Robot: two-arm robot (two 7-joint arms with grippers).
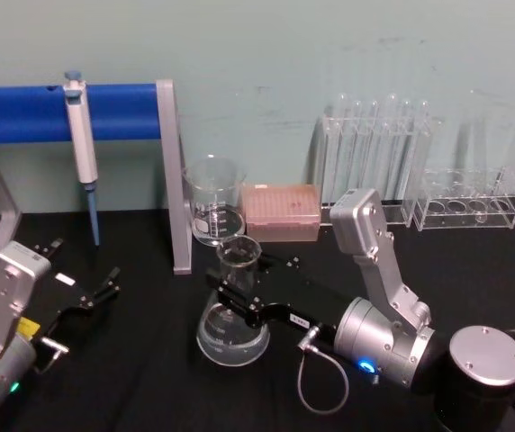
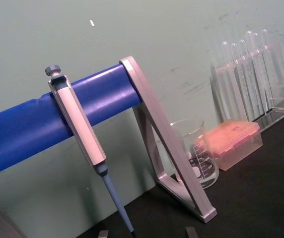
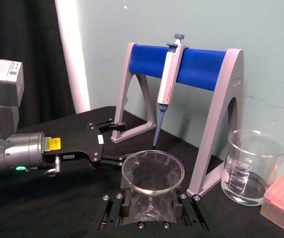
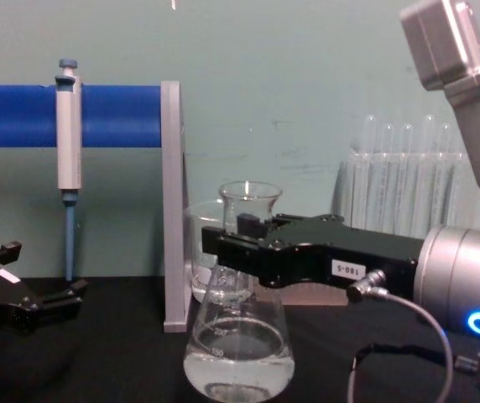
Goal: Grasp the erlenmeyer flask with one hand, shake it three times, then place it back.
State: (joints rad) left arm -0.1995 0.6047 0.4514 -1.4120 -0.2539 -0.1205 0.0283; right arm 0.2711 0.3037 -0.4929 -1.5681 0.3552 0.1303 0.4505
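The erlenmeyer flask is clear glass with some liquid in its wide base, upright near the middle of the black table. My right gripper reaches in from the right and is shut on its neck, one black finger on each side just under the flared rim. In the right wrist view the flask sits between the pads. In the chest view the flask hangs low by the cloth in the right gripper; I cannot tell if its base touches. My left gripper rests open at the far left.
A glass beaker and a pink tip box stand just behind the flask. The grey stand with a blue bar holds a pipette at the back left. Test tubes in a clear rack are back right.
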